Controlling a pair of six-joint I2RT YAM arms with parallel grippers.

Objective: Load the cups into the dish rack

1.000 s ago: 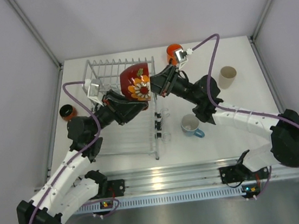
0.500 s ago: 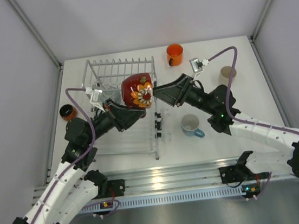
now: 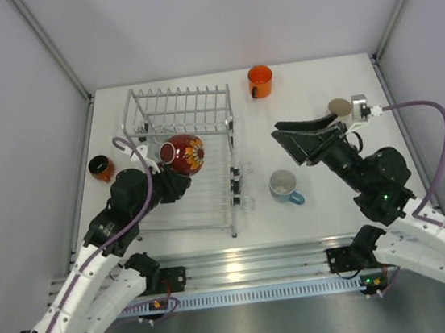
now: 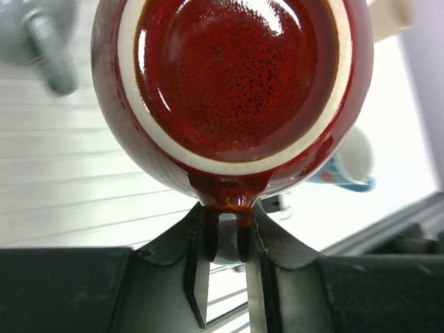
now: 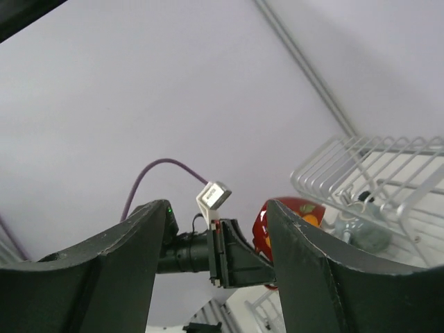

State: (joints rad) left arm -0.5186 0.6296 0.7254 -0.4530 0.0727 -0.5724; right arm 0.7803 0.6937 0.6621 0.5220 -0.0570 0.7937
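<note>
Currently five cups [image 3: 283,185] and one dish rack [image 3: 178,103] are showing (one cup half hidden); left gripper [image 4: 227,239] is clamping the red mug [image 3: 182,155] by its handle, right gripper [image 3: 282,135] is gaping wide, empty.

- The red mug [image 4: 236,76] was glazed ceramic. Its glossy base was finely speckled and ringed by a duller cream band.
- The dish rack [image 3: 179,107] was thin, smooth wire, silvery-white with a soft sheen.
- The left gripper [image 4: 226,236] and right gripper [image 5: 215,208] had smooth, matt black plastic fingers.
- The orange mug [image 3: 260,78] and light blue mug [image 3: 284,186] looked glossy, while the grey-beige mug [image 3: 338,107] looked matt.
- The table [image 3: 326,219] was white, smooth and matt.
</note>
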